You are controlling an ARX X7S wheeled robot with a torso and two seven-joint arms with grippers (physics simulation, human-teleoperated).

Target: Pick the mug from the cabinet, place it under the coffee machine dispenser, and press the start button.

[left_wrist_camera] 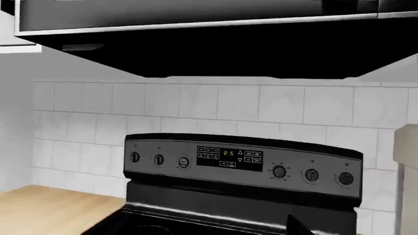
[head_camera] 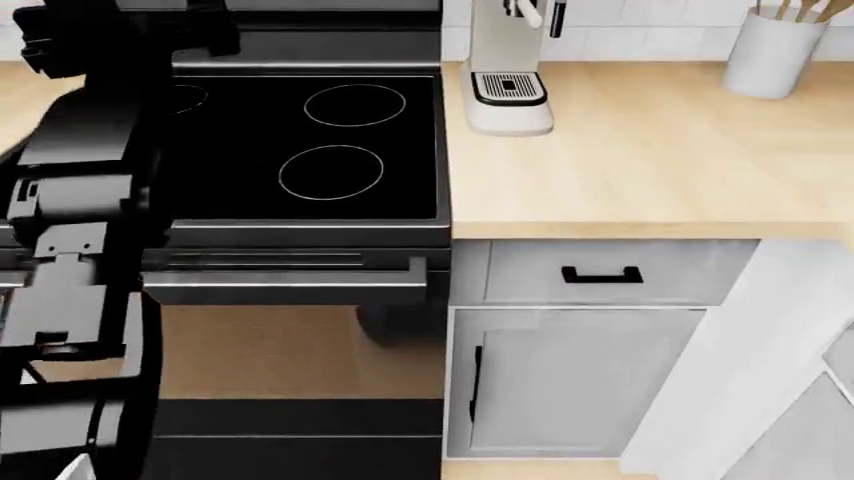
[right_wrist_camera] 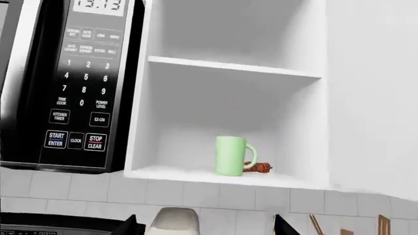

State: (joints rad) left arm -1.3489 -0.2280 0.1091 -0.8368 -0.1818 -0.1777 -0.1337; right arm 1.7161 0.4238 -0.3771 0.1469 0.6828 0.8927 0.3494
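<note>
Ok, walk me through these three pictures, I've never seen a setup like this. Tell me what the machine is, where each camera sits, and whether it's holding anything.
It is a simulated wheeled robot with two arms, steered by a person. These are computer renders.

The head view looks down from the robot's head: a black stove, a wooden counter, a cream coffee machine with its drip tray, and a white container of utensils. The black bulk at that view's left is the left arm.

The left wrist view, from a camera on that arm, faces the stove's control panel and the tiled wall.

The right wrist view faces an open cabinet beside a microwave. The green mug stands on the lower shelf, with a small reddish thing beside it.

The dark tips at that picture's lower edge are the right tool, spread apart. Nothing is held.
</note>
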